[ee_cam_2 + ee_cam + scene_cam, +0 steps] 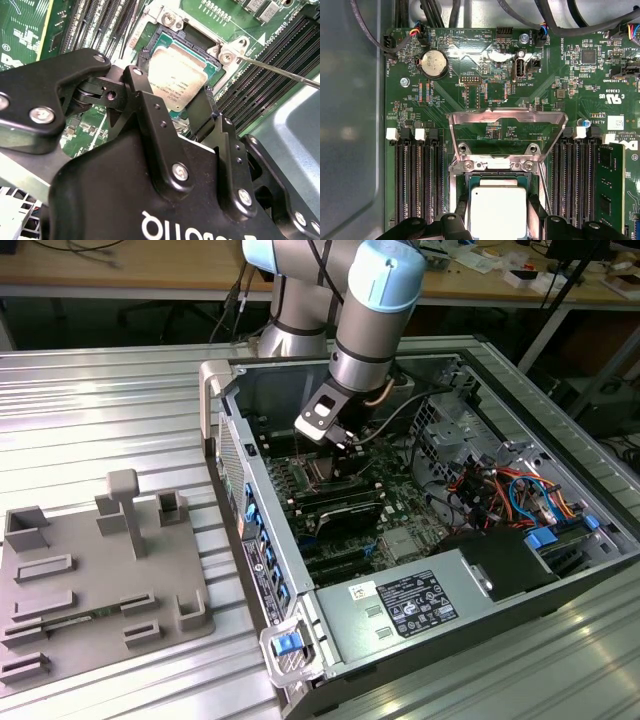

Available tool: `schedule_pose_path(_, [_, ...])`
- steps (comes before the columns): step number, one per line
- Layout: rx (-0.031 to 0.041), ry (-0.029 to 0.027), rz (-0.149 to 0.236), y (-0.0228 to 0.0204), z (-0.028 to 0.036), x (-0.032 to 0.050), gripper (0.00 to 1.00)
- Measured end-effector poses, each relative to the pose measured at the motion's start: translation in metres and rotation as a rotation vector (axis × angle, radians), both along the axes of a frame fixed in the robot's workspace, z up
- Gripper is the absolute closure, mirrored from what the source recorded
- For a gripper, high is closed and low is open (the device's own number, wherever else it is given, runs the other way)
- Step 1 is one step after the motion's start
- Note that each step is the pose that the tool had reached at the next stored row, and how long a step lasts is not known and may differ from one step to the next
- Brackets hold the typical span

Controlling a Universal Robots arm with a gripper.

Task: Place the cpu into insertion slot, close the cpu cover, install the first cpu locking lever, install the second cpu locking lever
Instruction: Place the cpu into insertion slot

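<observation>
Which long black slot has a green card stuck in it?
The outermost slot, across the cpu from the grey case wall; the other slots look empty.

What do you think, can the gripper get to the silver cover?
Probably yes. The cpu cover stands flipped open right beside the cpu, where the gripper hovers, and nothing sits between them.

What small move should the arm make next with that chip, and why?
Probably lower the gripper slightly, to settle the chip into its socket. The chip appears to be right at its socket with the gripper still holding it, and the metal cover stands flipped open, so the chip likely has to be seated first.
</observation>
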State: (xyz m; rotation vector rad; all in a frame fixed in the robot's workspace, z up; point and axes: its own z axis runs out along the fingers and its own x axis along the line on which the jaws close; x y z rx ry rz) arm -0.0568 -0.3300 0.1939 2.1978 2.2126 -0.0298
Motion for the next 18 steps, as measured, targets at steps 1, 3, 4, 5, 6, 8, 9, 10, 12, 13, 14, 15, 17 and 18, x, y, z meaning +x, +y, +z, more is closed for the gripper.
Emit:
schedule_pose_path(1, [0.0, -0.0001, 0.0, 0.0, 0.0, 0.0, 0.45])
schedule_pose_path(3, [0.0, 0.0, 0.0, 0.0, -0.0001, 0.0, 0.45])
schedule_pose_path(4, [0.0, 0.0, 0.0, 0.0, 0.0, 0.0, 0.45])
schedule_pose_path(5, [0.0, 0.0, 0.0, 0.0, -0.0001, 0.0, 0.45])
schedule_pose_path(6, [0.0, 0.0, 0.0, 0.0, -0.0001, 0.0, 0.45])
schedule_pose_path(8, [0.0, 0.0, 0.0, 0.0, -0.0001, 0.0, 0.45])
schedule_pose_path(9, [0.0, 0.0, 0.0, 0.0, -0.0001, 0.0, 0.45])
schedule_pose_path(10, [0.0, 0.0, 0.0, 0.0, -0.0001, 0.0, 0.45])
schedule_pose_path(12, [-0.0001, 0.0001, 0.0, -0.0001, -0.0001, 0.0, 0.45])
schedule_pose_path(13, [0.0, 0.0, 0.0, -0.0001, -0.0001, 0.0, 0.45])
schedule_pose_path(14, [-0.0001, 0.0001, 0.0, -0.0001, -0.0001, 0.0, 0.45])
schedule_pose_path(15, [-0.0008, 0.0, 0.0, -0.0001, -0.0001, 0.0, 0.45])
schedule_pose_path(17, [0.0015, -0.0016, 0.0, 0.0001, -0.0006, 0.0002, 0.4])
schedule_pose_path(18, [0.001, -0.0006, 0.0, 0.0, -0.0006, 0.0001, 0.4])
